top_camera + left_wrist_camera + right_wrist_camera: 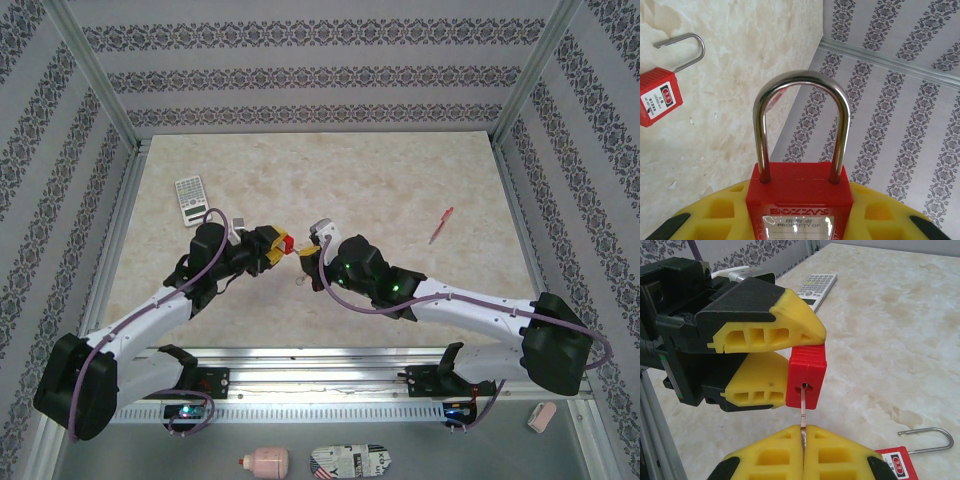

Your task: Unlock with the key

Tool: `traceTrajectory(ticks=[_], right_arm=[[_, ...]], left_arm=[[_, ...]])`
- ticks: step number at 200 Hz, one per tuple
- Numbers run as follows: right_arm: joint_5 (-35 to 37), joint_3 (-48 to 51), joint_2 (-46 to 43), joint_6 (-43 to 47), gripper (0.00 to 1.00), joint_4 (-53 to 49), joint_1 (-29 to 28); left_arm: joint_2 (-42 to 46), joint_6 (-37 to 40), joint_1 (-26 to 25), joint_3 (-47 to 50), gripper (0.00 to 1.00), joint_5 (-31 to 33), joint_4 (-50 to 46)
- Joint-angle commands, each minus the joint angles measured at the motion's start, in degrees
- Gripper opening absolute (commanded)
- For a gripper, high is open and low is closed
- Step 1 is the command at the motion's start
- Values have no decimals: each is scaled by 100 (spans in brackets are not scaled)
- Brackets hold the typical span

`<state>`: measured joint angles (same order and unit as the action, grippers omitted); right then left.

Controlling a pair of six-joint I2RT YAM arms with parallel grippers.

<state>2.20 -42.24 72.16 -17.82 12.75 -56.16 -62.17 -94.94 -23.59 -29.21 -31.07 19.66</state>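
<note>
left gripper clamps red padlock by its body | right gripper pinched shut on key | padlock directly ahead of right gripper, blade axis in line with keyhole, tip seated | next, likely: twist

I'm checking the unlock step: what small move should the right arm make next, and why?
Probably ease the key deeper into the padlock: its tip sits at the keyhole, much of the blade is bare, and the shackle is seated.

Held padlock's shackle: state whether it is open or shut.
Shut: both legs of the shackle sit down inside the padlock's red body.
</note>
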Motion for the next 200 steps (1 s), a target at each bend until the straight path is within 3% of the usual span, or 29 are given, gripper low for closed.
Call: traceTrajectory(ticks=[1, 85, 200], right_arm=[[-92, -48, 26, -7, 0, 51, -158], [-158, -116, 57, 233, 0, -123, -202], [4, -256, 120, 176, 0, -169, -297]], left_arm=[[33, -78, -5, -364, 0, -226, 300], [-11, 323, 4, -587, 0, -509, -406], [-297, 299, -83, -695, 0, -605, -191]])
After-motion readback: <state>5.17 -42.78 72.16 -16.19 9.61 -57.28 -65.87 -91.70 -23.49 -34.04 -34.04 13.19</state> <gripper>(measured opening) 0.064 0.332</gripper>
